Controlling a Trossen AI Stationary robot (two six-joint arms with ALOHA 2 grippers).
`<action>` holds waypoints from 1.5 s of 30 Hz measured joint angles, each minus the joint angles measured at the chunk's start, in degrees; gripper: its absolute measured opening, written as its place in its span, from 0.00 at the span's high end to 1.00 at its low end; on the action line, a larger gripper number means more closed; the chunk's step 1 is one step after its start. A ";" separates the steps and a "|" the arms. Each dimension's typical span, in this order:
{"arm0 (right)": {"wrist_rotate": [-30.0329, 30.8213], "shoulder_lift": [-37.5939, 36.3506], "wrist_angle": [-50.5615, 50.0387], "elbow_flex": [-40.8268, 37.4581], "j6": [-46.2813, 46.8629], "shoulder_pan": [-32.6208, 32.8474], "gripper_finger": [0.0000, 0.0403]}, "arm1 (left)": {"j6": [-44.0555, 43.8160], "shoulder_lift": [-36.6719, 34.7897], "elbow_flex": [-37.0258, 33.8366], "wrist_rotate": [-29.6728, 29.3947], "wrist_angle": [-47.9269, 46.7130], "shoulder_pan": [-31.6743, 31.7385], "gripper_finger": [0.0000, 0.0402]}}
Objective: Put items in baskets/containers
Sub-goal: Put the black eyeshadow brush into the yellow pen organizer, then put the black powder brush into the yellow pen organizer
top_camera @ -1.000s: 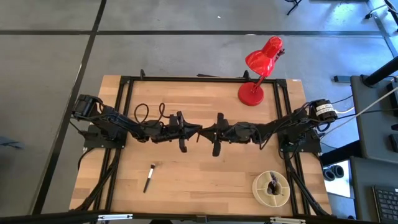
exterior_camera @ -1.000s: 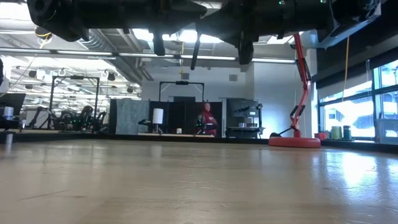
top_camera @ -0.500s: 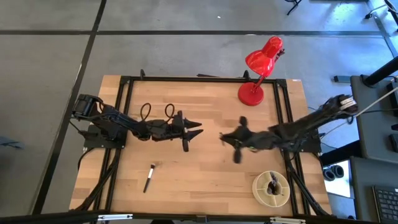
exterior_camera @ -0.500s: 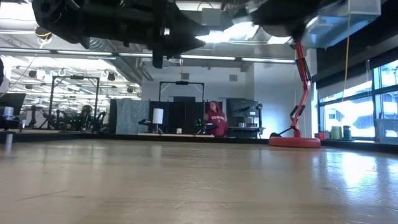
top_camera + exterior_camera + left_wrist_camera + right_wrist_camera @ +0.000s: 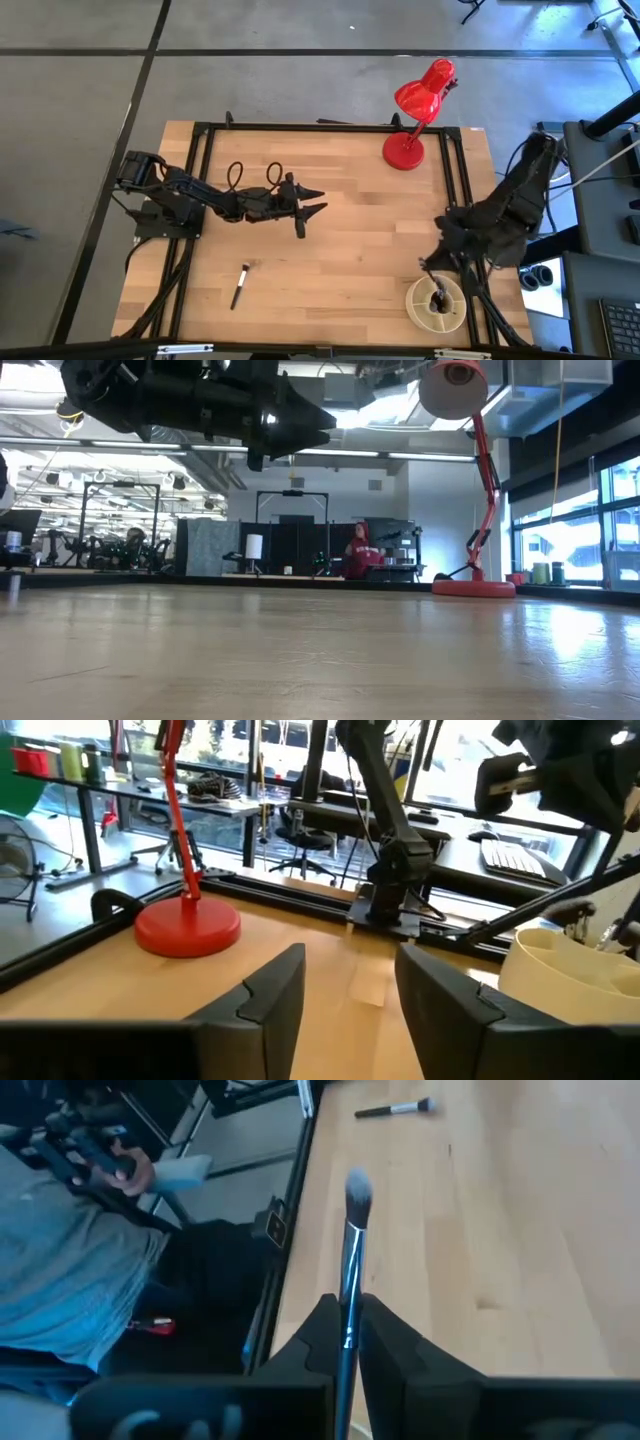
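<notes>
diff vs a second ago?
The right gripper, jaws shut on a brush, swung from table centre out to the cream dish at the near right corner. The left gripper let go of that brush, opened its jaws and sank slightly. The loose brush and red lamp stayed put.

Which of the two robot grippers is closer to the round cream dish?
The right. The right gripper, shut on a makeup brush, hangs well above the dish near the table's right front corner. The left gripper hovers open over mid-table, well away.
</notes>
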 joint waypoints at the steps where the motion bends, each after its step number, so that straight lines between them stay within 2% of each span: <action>1: 1.84 0.26 -0.12 -0.05 1.16 2.32 0.95 | 0.01 0.00 0.00 0.38 0.14 0.19 0.62; 9: 14.13 7.72 -1.56 -0.22 12.58 17.72 0.95 | -0.01 0.00 0.00 3.10 0.19 0.26 0.62; 16: 19.33 15.22 1.29 -0.22 15.64 22.93 0.94 | -0.18 0.00 0.02 3.04 0.19 0.26 0.62; 20: 21.24 17.86 1.29 -0.22 15.64 23.15 0.84 | -0.89 0.00 0.04 2.44 0.21 0.26 0.61; 24: 18.26 18.56 1.29 -0.22 16.92 23.15 0.72 | -1.53 0.00 0.04 2.45 0.20 0.26 0.60; 27: 17.34 18.61 1.31 -0.20 18.77 23.15 0.66 | -1.64 -0.08 0.07 3.34 -1.94 0.08 0.59; 31: 18.96 18.59 1.24 1.47 18.61 22.84 0.63 | -3.52 -2.68 0.09 6.31 -15.24 -1.16 0.58; 36: 22.39 18.59 -0.49 6.39 14.96 21.31 0.66 | -6.07 -10.69 0.09 6.82 -40.84 -4.39 0.58; 39: 26.43 18.55 -0.37 9.59 9.55 20.22 0.67 | -8.08 -16.73 0.09 10.78 -57.21 -7.29 0.58; 42: 28.75 18.53 -0.36 12.15 5.14 19.02 0.68 | -19.30 -21.63 0.09 14.48 -71.05 -10.15 0.58; 45: 29.42 18.50 -0.36 13.13 3.61 17.45 0.69 | -35.21 -23.88 0.09 14.68 -82.11 -13.69 0.58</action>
